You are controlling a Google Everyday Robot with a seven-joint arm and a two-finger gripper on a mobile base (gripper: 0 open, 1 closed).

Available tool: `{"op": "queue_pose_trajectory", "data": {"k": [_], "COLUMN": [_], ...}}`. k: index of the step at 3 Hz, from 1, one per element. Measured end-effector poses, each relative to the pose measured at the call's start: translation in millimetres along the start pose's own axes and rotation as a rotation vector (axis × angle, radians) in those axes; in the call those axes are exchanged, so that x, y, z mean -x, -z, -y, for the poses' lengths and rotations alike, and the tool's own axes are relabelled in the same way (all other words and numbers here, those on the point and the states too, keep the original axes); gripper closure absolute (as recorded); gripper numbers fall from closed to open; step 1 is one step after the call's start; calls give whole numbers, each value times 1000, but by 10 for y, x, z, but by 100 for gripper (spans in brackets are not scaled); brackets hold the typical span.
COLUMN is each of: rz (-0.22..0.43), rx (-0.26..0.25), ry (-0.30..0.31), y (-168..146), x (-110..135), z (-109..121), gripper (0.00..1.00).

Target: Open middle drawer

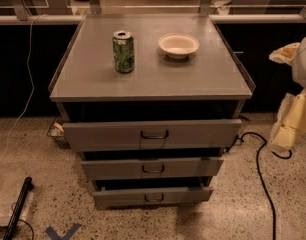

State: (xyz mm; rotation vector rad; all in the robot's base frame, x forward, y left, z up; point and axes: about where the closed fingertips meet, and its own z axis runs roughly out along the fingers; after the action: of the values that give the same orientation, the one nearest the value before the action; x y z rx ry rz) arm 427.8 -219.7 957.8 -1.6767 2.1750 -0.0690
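The grey cabinet (153, 79) has three drawers, each pulled out a little. The middle drawer (193, 168) has a low flat grey front and a small metal loop handle (153, 169) at its centre. It sits between the taller, wider top drawer (193, 134) and the narrowest bottom drawer (183, 196). My gripper (292, 124), cream-coloured, hangs at the right edge of the camera view. It is right of the cabinet above the top drawer's height, apart from all the drawers.
A green can (123, 51) and a white bowl (178, 45) stand on the cabinet top. A black cable (260, 179) runs over the floor on the right. A black bar (18, 209) and blue tape (63, 232) lie on the floor at the lower left.
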Motion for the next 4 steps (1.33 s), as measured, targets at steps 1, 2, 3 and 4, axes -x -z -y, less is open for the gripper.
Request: {"op": "queue_pose_trajectory", "data": {"k": [1, 2, 3, 4], "rz": [129, 196, 229, 229], "rx": [-39, -44, 14, 14], "ry": [15, 28, 21, 21], "y": [-263, -432, -910, -910], "x": [-125, -199, -272, -272], "z": [-284, -452, -641, -641], "gripper": [0, 0, 0, 0]}}
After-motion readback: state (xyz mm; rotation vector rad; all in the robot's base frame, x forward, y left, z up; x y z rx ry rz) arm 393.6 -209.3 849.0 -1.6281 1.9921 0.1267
